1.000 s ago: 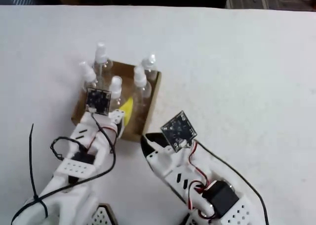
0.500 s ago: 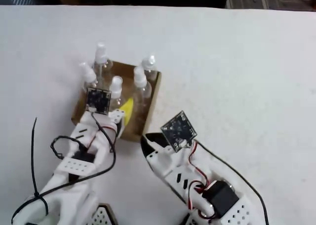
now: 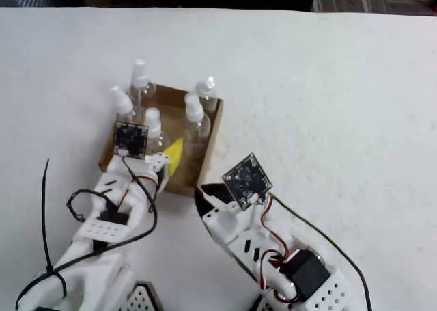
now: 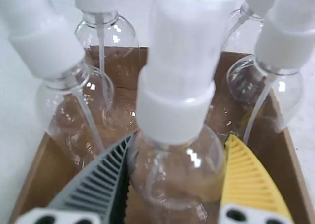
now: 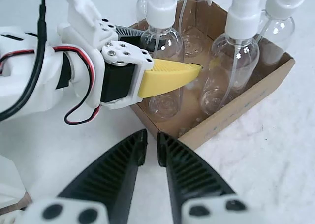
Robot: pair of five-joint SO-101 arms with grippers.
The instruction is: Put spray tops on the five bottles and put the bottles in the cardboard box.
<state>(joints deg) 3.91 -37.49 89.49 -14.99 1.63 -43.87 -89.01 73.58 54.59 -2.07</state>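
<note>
Right hand (image 5: 151,138): fingers almost together, empty, over the desk (image 3: 328,85) just off the cardboard box (image 5: 231,115) near corner. Left hand (image 4: 179,150) inside box, clamped on a sprayer-topped bottle (image 4: 177,175). Four topped bottles (image 3: 196,123) crowd it. Bare desk toward right and far edges.

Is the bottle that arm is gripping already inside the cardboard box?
Inside. The bottle in the left gripper sits between the box walls; whether it rests on the bottom is hidden.

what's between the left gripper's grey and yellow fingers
A clear plastic bottle with a white spray top, inside the brown cardboard box; the left wrist view shows it.
</note>
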